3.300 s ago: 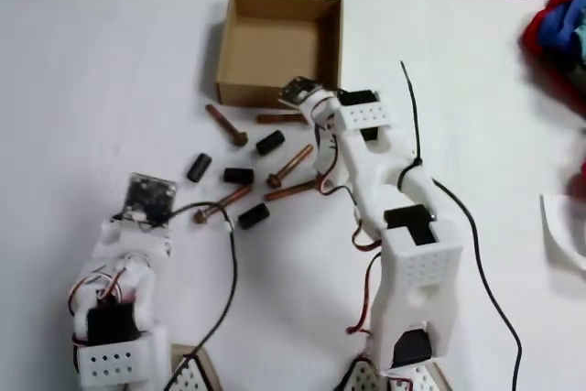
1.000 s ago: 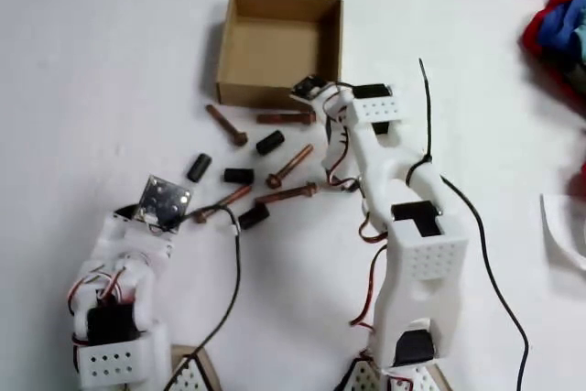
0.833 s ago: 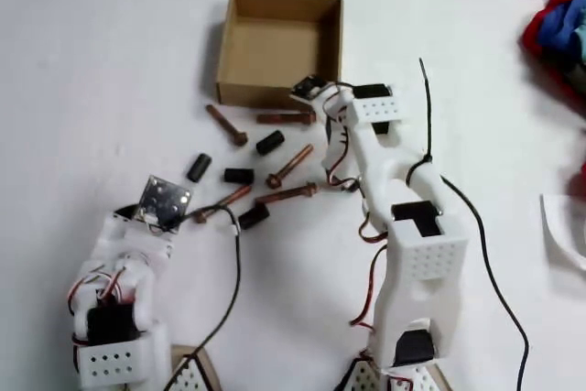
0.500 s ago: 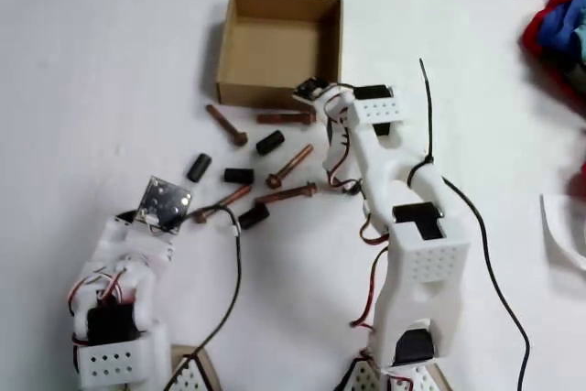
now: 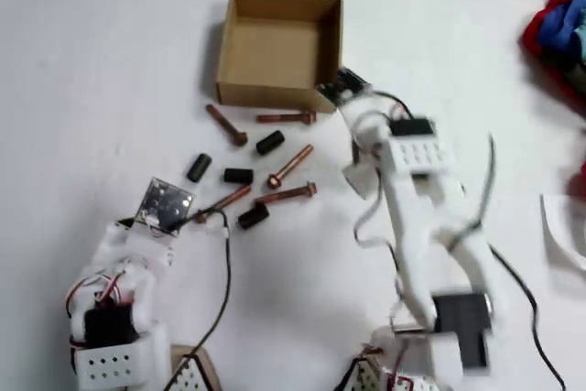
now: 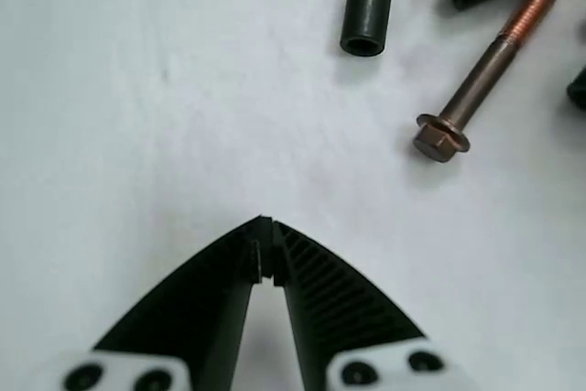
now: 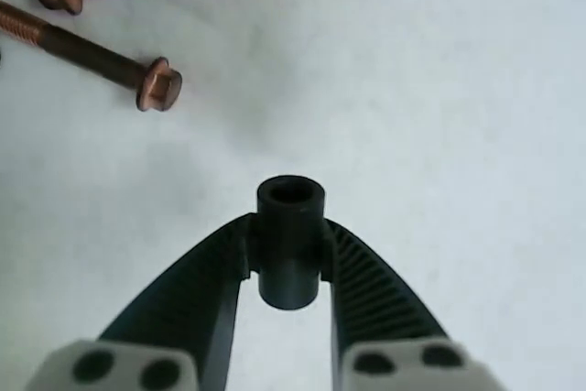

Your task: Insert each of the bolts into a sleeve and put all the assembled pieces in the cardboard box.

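A cardboard box (image 5: 279,43) stands open at the back of the white table. In front of it lie several copper bolts, such as bolt (image 5: 289,167) and bolt (image 5: 225,124), mixed with short black sleeves like sleeve (image 5: 238,176) and sleeve (image 5: 199,168). My right gripper (image 7: 288,246) is shut on an upright black sleeve (image 7: 290,203) above the table, with two bolts (image 7: 101,59) beyond it. The right arm (image 5: 412,180) is to the right of the pile. My left gripper (image 6: 265,249) is shut on nothing, short of a bolt (image 6: 481,75) and a sleeve (image 6: 367,6).
Coloured cloth (image 5: 558,20) lies at the right edge of the table, and a white object (image 5: 563,235) sits lower on that side. Black cables (image 5: 220,290) trail from both arms. Bare table spreads left of the box and right of the right arm.
The right arm has swung right and back from the box's front corner. The left arm and the loose bolts and sleeves have stayed put.
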Tool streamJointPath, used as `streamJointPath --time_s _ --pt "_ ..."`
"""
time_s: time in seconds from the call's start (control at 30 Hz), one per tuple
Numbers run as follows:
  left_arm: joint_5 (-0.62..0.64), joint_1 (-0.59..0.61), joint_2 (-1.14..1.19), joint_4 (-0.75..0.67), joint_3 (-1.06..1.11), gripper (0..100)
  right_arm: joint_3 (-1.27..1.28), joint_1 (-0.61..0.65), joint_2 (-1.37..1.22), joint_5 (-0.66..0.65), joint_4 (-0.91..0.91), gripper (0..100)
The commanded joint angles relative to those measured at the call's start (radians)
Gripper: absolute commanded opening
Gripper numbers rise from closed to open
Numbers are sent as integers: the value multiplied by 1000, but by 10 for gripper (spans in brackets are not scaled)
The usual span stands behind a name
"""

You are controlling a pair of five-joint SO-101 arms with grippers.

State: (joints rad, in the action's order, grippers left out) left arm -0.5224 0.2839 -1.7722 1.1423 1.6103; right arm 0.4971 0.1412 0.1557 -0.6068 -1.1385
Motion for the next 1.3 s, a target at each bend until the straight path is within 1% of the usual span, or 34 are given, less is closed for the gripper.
streamJointPath --time_s 0.0,0.07,0.13,0.2,0.27,0.37,0.43,0.53,0.57,0.6,0.7,0.83,0.97,1.1,1.17,1.27 --pt "-17 -2 81 -8 -65 28 190 -36 285 8 68 22" --pt "-31 -20 192 -46 -88 45 259 -41 386 8 70 22" --pt "-29 -43 350 -87 -150 90 302 -41 463 8 68 22" --pt "-28 -63 549 -106 -265 135 330 -41 507 8 65 22" --pt "9 -72 776 -98 -418 161 348 -42 521 8 64 22" --pt "84 -77 1114 -52 -641 161 374 -42 519 8 67 22" --pt "150 -103 1313 -8 -766 161 387 -42 519 8 67 22" --pt "270 -149 1548 87 -932 161 408 -44 527 8 67 22" --pt "293 -167 1611 123 -978 161 414 -44 527 8 67 22" --pt "290 -187 1665 153 -1021 161 420 -44 527 8 67 22" --pt "193 -255 1781 209 -1124 161 431 -44 529 8 68 22" --pt "77 -313 1834 232 -1219 161 431 -44 529 8 68 22" --pt "-26 -321 1838 232 -1288 161 431 -44 529 8 68 22" --pt "-141 -319 1843 227 -1300 162 431 -44 529 8 68 22" --pt "-170 -319 1844 232 -1300 162 431 -44 529 8 68 22" --pt "-181 -313 1844 224 -1283 162 431 -44 529 8 68 22"
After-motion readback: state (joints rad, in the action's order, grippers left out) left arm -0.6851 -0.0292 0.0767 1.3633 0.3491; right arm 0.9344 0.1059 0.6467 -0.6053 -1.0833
